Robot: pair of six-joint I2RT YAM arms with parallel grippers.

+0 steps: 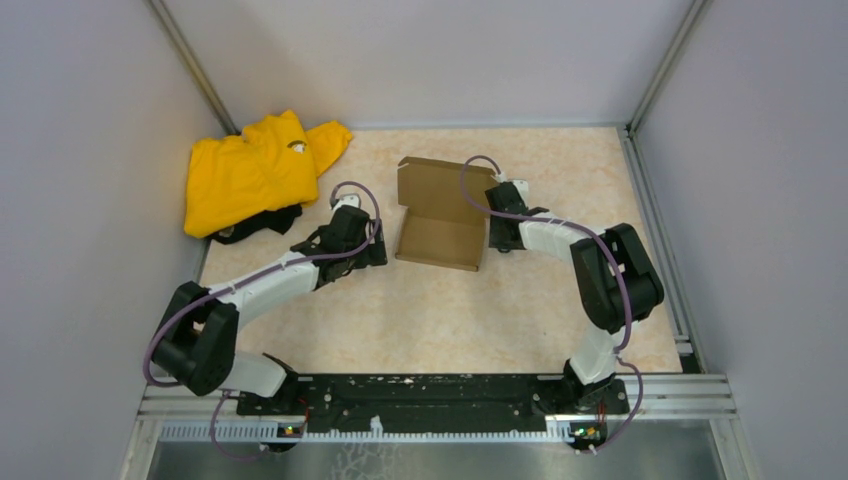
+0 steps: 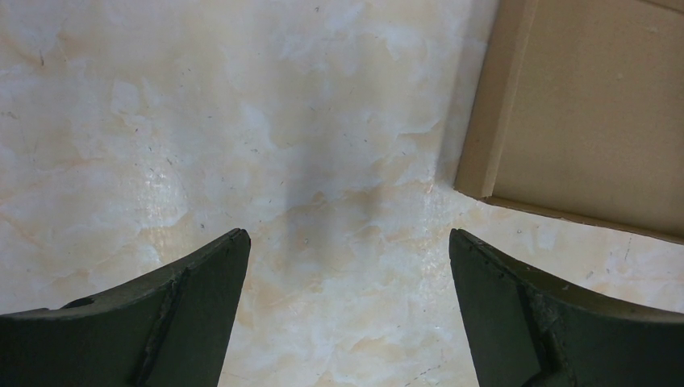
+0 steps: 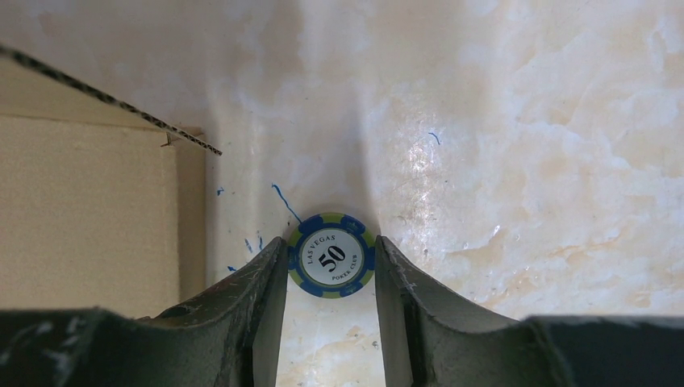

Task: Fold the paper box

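Our right gripper (image 3: 331, 239) pinches a round blue-and-white poker chip (image 3: 331, 256) just beside the plain brown cardboard box (image 1: 440, 215), which lies half-open between our arms. Our left gripper (image 2: 347, 242) gapes wide, seemingly ready for its left wall.

A yellow garment (image 1: 255, 170) is lying crumpled in the far left corner of the bench (image 1: 450, 310), with something dark (image 1: 262, 222) poking out from under its near edge. A poker chip (image 3: 331, 255) (blue-and-green rim, white centre reading "Las Vegas 50 Poker Club") is showing face-up over the pale marbled surface, small blue scribbles (image 3: 282, 200) trailing just beside it. Plain walls (image 1: 80, 200) are enclosing the bench.
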